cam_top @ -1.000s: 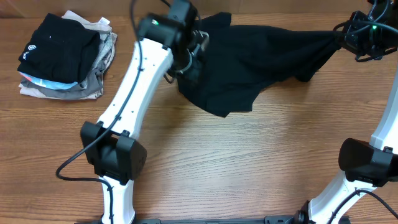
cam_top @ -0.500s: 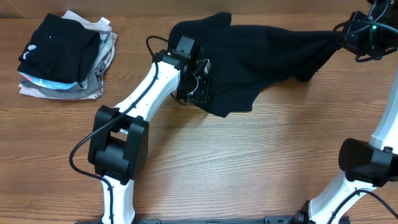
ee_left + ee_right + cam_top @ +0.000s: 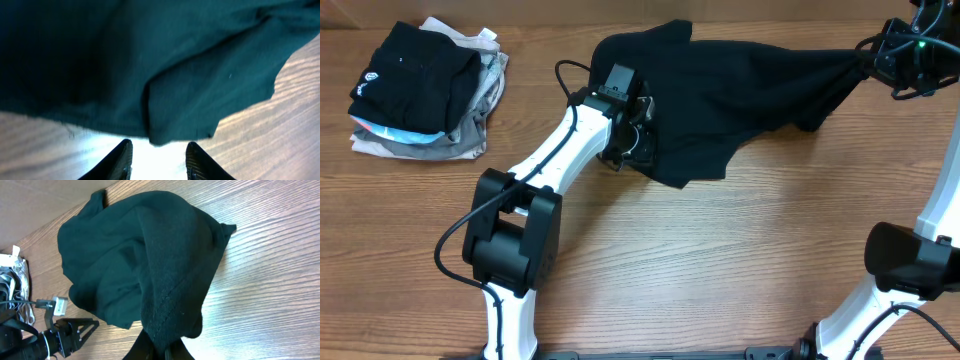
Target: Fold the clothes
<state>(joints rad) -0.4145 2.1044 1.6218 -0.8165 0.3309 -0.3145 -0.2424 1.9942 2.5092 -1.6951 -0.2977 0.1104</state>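
On the table, black shirt in clamped right tool, left tool parted, empty; white logo illegible.

The surface is brown wood grain, its lines running left to right. In its far left corner sits a stack of folded garments — a black garment with a small round white logo on top, grey and white pieces beneath. A black shirt lies crumpled along the far edge, from the middle toward the right — its near hem spreads on the wood, its right end rises off it. The left arm's base and the right arm's base stand at the near edge.
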